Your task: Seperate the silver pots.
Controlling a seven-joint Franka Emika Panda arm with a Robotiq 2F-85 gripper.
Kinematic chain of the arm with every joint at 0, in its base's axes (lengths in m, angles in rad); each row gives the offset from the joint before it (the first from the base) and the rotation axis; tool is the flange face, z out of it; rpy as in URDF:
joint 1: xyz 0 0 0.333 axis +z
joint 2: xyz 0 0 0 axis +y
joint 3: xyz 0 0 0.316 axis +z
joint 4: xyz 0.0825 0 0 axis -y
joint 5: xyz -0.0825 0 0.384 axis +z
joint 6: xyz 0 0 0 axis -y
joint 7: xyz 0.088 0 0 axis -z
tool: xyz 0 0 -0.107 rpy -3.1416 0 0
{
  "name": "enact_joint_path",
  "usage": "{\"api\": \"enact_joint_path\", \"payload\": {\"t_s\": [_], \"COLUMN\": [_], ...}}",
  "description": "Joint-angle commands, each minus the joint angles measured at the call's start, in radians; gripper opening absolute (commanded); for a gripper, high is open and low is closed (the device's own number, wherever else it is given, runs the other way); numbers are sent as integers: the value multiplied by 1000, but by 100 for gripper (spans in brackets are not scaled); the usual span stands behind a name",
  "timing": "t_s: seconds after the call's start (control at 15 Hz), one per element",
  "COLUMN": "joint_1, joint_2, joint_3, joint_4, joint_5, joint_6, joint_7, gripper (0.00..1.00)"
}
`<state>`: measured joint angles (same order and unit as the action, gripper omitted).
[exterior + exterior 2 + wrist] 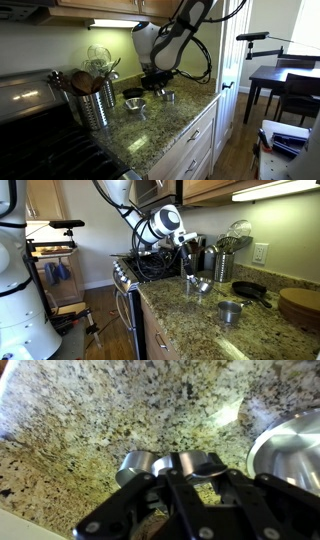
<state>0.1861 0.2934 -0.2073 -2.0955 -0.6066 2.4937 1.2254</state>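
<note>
- Judged step: drawing the small silver pot [140,463] away from the larger silver pot [290,445]; move it sideways over bare counter [90,410], away from the big rim
- Keep the gripper [180,472] low and level, lifting only enough to free the base, to avoid slipping or tipping such light, shiny metal
- Fingers drawn narrow at the small pot's rim in the wrist view; cannot tell whether pinching it or merely close beside it, so confirm the hold before pulling
- Steer clear of the dark pan [250,290] and the utensil canister [220,265] toward the back edge; set down mid-counter, well short of the front edge
- Only in the wrist view: fingertips right at the small rim, with the larger pot close at the picture's right side; nothing of the back edge, the pan or the canister
- In an exterior view, by contrast: the gripper [192,268] at the small pot [198,284] over the counter, and the larger pot [231,310] nearer the front edge, apart from it; gives the claw's height over the stone, lost at the wrist
- In an exterior view from the opposite end: the arm stooped over mid-counter, the canister [95,100] large in the foreground, the fingertips too small and dark to read
</note>
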Motion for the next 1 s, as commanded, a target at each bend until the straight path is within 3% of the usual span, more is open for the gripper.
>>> {"api": "enact_joint_path", "payload": {"t_s": [0.0, 0.93], "joint_1": [-9, 4], "joint_2": [-52, -41], "joint_3": [20, 58], "joint_4": [-43, -71], "joint_5": [-40, -63], "joint_6": [-16, -70], "joint_7": [33, 123], "gripper": [13, 12]}}
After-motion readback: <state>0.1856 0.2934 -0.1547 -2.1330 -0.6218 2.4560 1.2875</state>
